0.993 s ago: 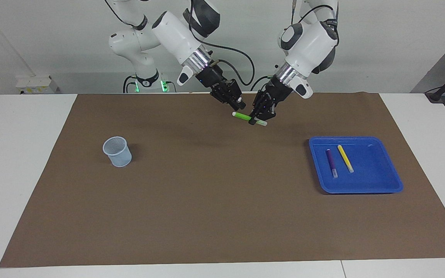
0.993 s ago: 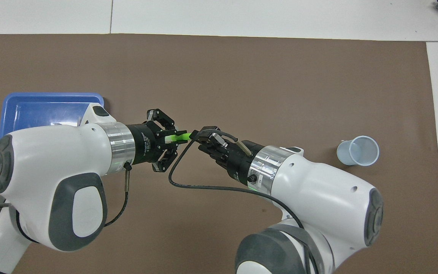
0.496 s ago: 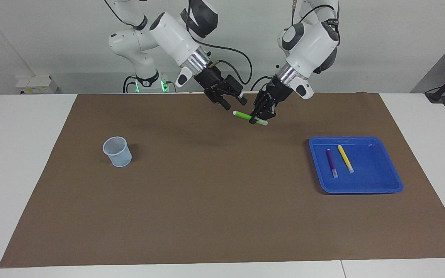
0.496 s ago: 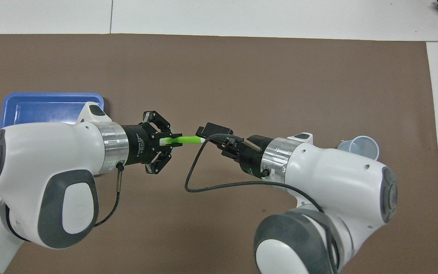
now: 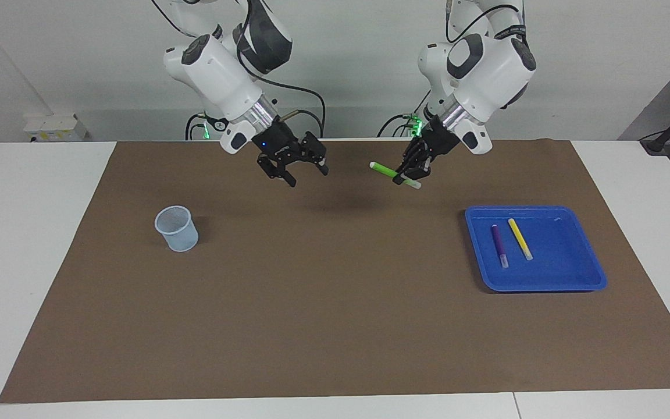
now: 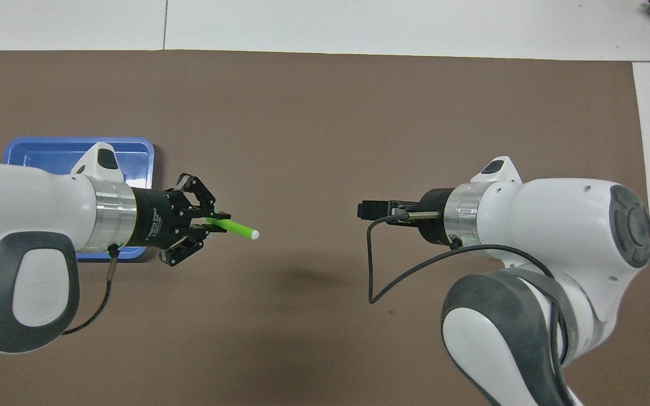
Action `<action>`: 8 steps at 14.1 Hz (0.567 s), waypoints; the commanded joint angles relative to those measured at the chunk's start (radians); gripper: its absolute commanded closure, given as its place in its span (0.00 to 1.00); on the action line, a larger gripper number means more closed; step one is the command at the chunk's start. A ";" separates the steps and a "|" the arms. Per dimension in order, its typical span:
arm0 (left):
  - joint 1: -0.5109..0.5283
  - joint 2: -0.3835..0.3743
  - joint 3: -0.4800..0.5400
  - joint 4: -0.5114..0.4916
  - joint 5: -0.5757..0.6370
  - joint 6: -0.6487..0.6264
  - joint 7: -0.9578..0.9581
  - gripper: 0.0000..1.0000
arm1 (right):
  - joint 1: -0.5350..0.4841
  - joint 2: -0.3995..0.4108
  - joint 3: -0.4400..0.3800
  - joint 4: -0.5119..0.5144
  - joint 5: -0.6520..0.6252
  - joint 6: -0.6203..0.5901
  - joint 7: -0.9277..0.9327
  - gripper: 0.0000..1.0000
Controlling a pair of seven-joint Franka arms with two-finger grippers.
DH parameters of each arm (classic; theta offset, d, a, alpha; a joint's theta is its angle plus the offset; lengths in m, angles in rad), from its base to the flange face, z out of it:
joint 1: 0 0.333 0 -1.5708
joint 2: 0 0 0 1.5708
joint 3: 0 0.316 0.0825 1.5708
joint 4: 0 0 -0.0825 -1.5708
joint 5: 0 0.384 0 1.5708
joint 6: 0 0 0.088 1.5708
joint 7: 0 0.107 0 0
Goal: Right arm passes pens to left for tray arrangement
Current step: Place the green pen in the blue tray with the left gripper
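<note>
Over the brown mat near the robots, the left pincer (image 5: 408,176) is clamped on the green pen (image 5: 394,174); the right pincer (image 5: 299,169) has let go, spread its fingers and drawn back, so the handover is done. Farther out, the tray (image 5: 567,279) holds the purple pen (image 5: 499,245) and yellow pen (image 5: 520,238). No readable writing.

Landmark: the tray (image 5: 591,273), set on the mat (image 5: 335,326) toward the left arm's end of the table (image 5: 32,262). In the tray, two pens side by side: one pen (image 5: 499,245) toward the mat's middle, the other pen (image 5: 520,238) just beside it, apart. Up over the mat, nearer the robots than the tray: left gripper (image 5: 407,174) clamped on a third pen (image 5: 394,174). Well apart from the tray, over the mat: right gripper (image 5: 300,169), spread and holding nothing. Well apart from the tray, toward the right arm's end: cup (image 5: 177,228), upright on the mat.
</note>
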 commanded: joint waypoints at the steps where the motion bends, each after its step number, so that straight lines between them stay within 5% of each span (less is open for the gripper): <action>1: 0.089 -0.040 0.001 -0.020 0.075 -0.115 0.215 1.00 | -0.078 -0.029 0.008 -0.008 -0.136 -0.092 -0.159 0.00; 4: 0.184 -0.044 0.004 -0.009 0.226 -0.218 0.511 1.00 | -0.181 -0.033 0.008 0.001 -0.242 -0.193 -0.392 0.00; 8: 0.293 -0.044 0.004 0.005 0.405 -0.295 0.854 1.00 | -0.254 -0.024 0.008 0.122 -0.389 -0.406 -0.436 0.00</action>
